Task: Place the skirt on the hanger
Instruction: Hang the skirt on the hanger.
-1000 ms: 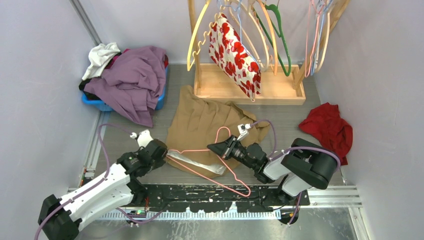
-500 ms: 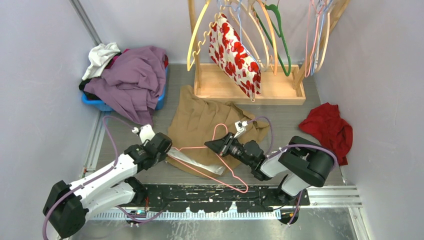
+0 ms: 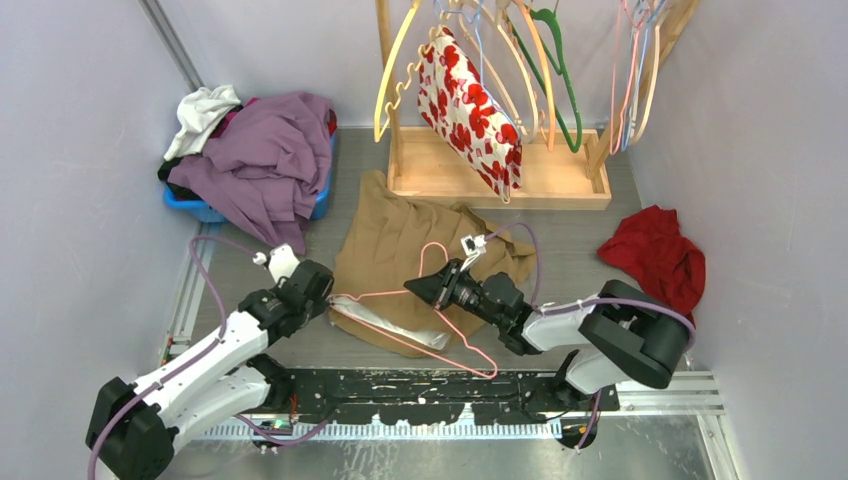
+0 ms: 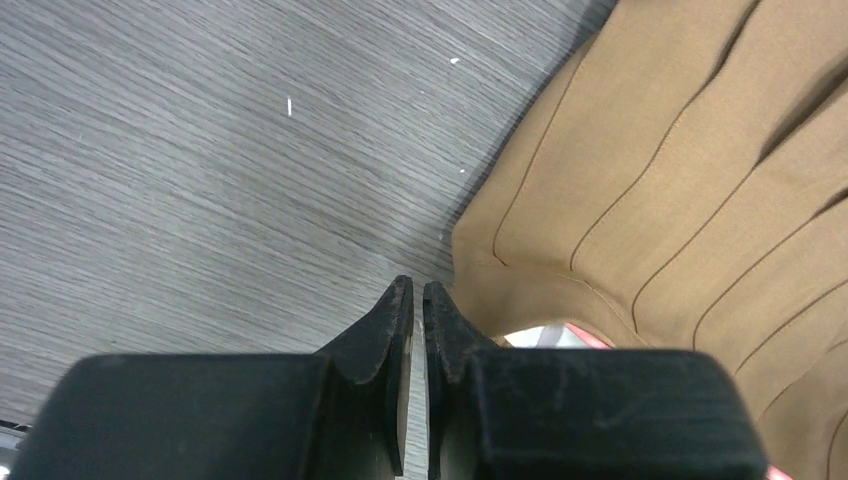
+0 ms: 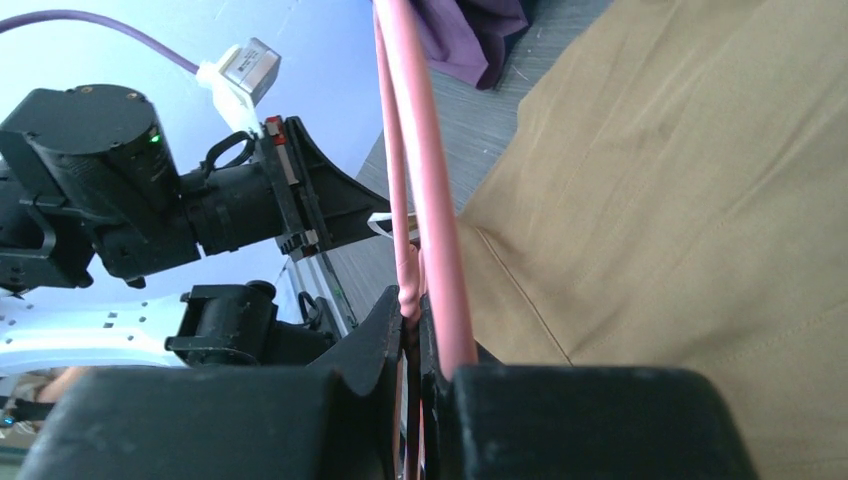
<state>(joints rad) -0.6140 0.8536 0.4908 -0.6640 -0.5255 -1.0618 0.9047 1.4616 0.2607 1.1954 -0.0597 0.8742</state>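
Pink hanger (image 5: 428, 200) is clamped in the right pincer (image 5: 412, 300), skirt (image 4: 650, 200) is spread just right of the left pincer (image 4: 417, 287), which is shut on its waist edge.

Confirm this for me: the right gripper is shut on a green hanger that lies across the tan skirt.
One thing is wrong: the hanger in the right gripper is pink, not green. The right wrist view shows its pink wire pinched between the closed jaws. The rest stands: it lies across the tan skirt.
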